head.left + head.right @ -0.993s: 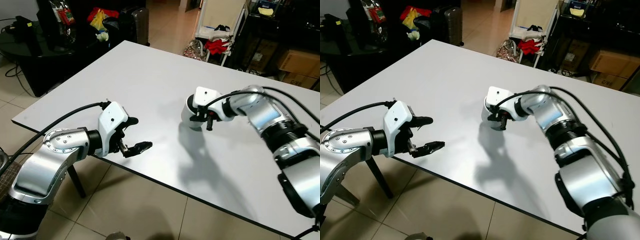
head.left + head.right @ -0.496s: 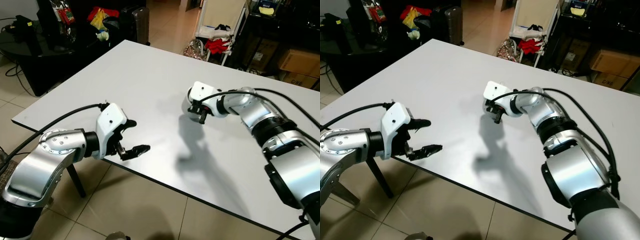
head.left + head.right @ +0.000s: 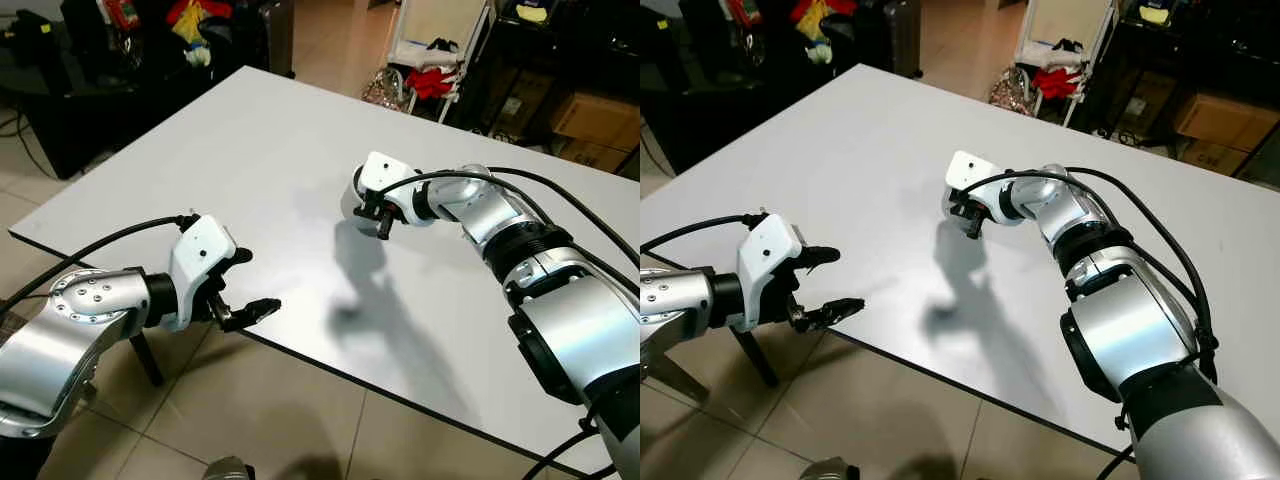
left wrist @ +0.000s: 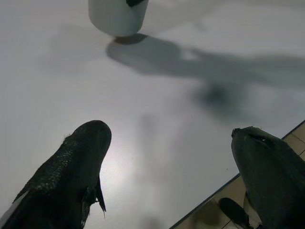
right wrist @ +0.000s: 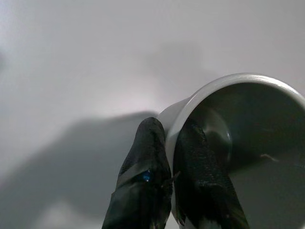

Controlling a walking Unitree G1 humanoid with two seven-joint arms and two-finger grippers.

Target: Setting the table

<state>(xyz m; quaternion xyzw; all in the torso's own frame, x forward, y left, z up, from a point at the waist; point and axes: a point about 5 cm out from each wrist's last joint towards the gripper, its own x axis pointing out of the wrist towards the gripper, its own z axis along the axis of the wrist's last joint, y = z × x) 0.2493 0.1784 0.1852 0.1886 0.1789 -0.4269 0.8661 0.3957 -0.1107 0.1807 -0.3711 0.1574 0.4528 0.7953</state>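
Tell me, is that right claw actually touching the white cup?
Touching. The right wrist view shows the right gripper pinching the cup by its rim, one finger outside the wall and the other inside.

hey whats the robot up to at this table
The right gripper is pinching the rim of a white cup, one finger inside and one outside, over the middle of the white table. In the left wrist view the cup's base seems to sit on or just above the tabletop; I cannot tell which. The left gripper hovers open and empty at the table's near edge.
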